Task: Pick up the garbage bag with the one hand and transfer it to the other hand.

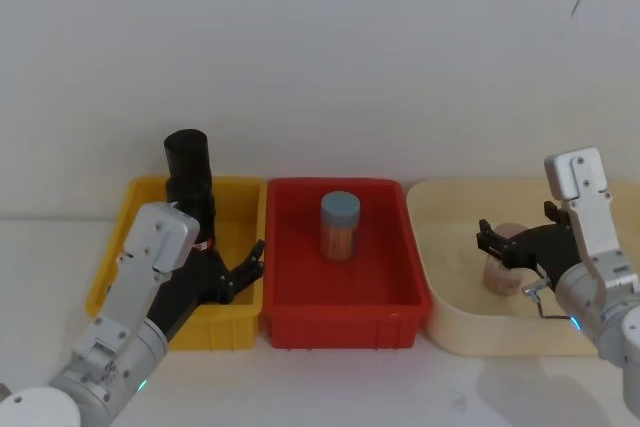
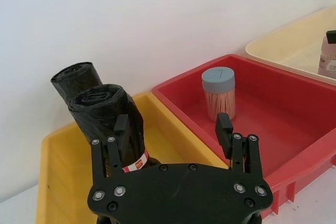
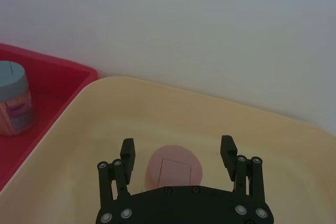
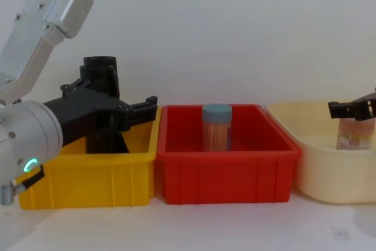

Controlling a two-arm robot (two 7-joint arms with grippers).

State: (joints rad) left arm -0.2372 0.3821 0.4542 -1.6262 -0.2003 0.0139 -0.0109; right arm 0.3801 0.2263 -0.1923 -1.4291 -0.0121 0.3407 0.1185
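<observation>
Left gripper (image 2: 172, 124) is up over the yellow bin (image 1: 215, 332), on the arm with the green light. Its fingers are spread wide and hold nothing. The garbage bag (image 2: 105, 108) stands on end in that bin, a glossy, wrinkled black roll with a little white-and-red band (image 2: 135, 163) low on its side. One finger (image 2: 122, 125) sits right at the roll. From the wrist view I can't tell if it touches. The other finger is out in open air toward the red bin's side. So the bag is off to one side of the open jaws, not centred between them.

A second black roll (image 2: 73, 80) stands just behind the first, toward the back wall, and the two are close together.

Next door is the red bin (image 1: 340, 322), touching the yellow one. In it stands an upright jar of toothpicks (image 1: 339, 225) with a grey-blue lid, alone in the middle.

Over on the far side, the right gripper (image 3: 177, 144) hangs over the cream basin (image 1: 450, 317). Its fingers are wide apart too, one on each side of a small pink-lidded jar (image 3: 174, 167) standing in the basin. There's a gap showing on both sides, so nothing is pinched there.
</observation>
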